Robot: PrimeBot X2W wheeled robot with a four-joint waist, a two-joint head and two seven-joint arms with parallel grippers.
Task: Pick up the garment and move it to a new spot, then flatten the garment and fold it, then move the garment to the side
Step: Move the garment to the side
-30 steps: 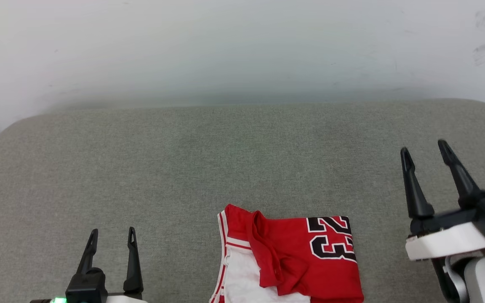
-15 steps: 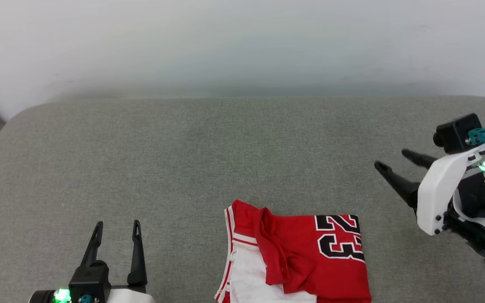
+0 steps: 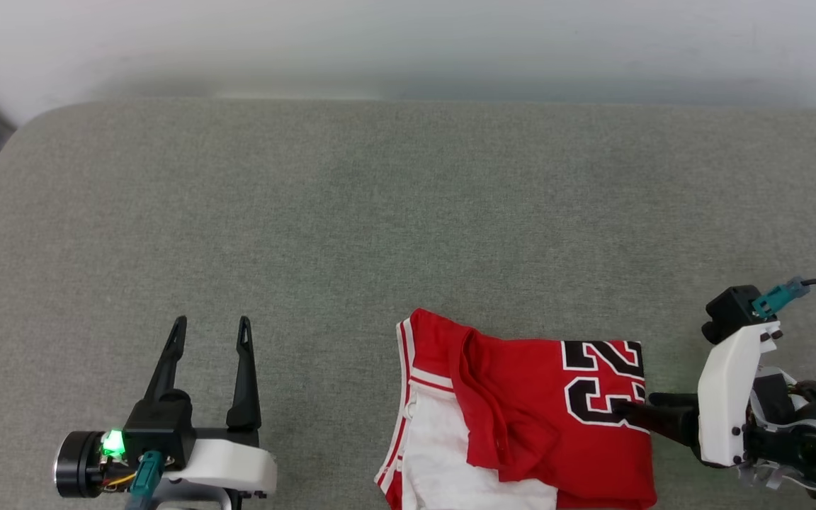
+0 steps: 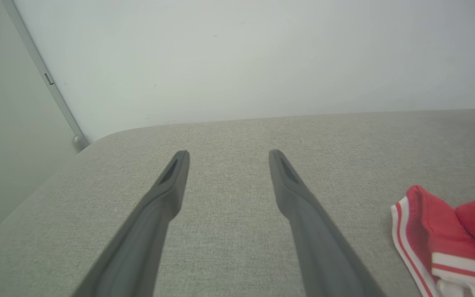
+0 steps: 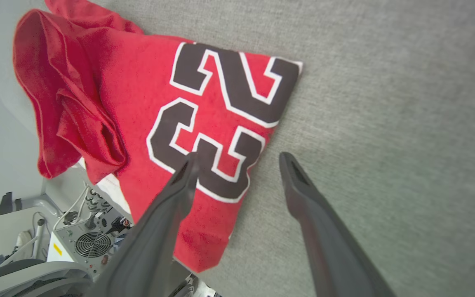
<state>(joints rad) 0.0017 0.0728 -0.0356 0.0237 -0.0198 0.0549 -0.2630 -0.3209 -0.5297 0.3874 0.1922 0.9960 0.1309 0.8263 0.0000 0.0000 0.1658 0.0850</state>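
Note:
The garment (image 3: pixel 521 418) is a red jersey lying folded near the front edge of the grey cushion (image 3: pixel 380 212), black numerals up at its right end, white cloth showing at its lower left. My right gripper (image 3: pixel 631 405) points left at its right edge, open. In the right wrist view the right gripper (image 5: pixel 239 156) straddles that edge: one finger lies over the numerals of the garment (image 5: pixel 138 95), the other over bare cushion. My left gripper (image 3: pixel 212 324) stands open and empty well left of the garment. The left wrist view has the left gripper (image 4: pixel 229 154) with the garment's striped corner (image 4: pixel 427 222) at its right.
A pale wall (image 3: pixel 408 42) rises behind the cushion. The cushion's rounded left corner (image 4: pixel 97 140) meets a wall strip. Beyond the cushion's near edge, the right wrist view shows a grey box with a fan (image 5: pixel 93 243) and cables.
The head camera has tilted down, shifting the whole picture. My right gripper turned from pointing up to pointing left and came down to the garment's right edge. The garment lies as before.

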